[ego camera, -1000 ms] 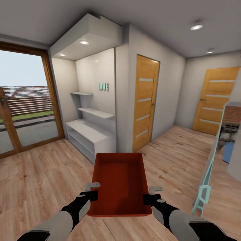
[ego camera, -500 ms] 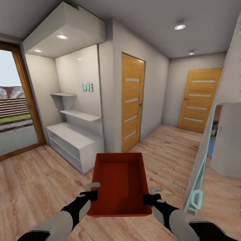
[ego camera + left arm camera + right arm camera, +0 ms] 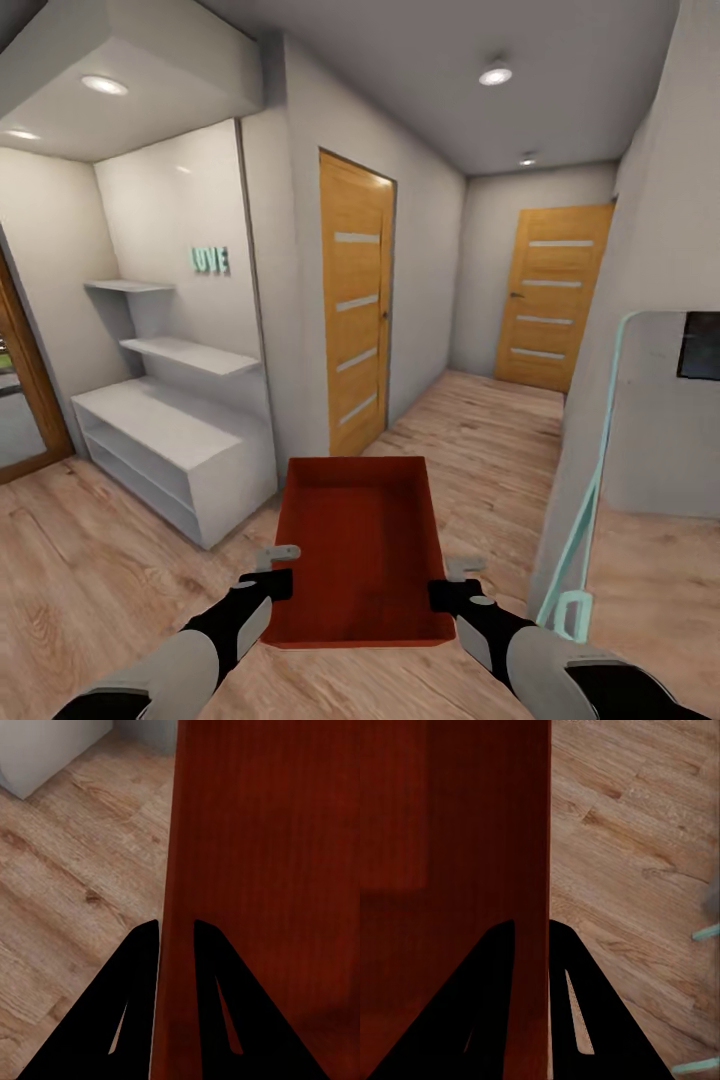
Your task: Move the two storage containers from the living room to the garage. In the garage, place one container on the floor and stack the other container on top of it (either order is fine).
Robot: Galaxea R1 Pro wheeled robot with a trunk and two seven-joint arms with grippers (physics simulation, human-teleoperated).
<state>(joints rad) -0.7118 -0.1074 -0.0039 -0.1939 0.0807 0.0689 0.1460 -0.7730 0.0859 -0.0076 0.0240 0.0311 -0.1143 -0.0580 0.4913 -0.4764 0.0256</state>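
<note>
Gripping one storage container (image 3: 358,545) by its two long walls, my left gripper (image 3: 176,934) and right gripper (image 3: 532,932) are each closed on a rim. It sits level between them, long axis pointing ahead. Orange-red, lidless, seemingly empty. Beyond lie plank floor (image 3: 480,430), a hallway and a wooden door (image 3: 553,297).
</note>
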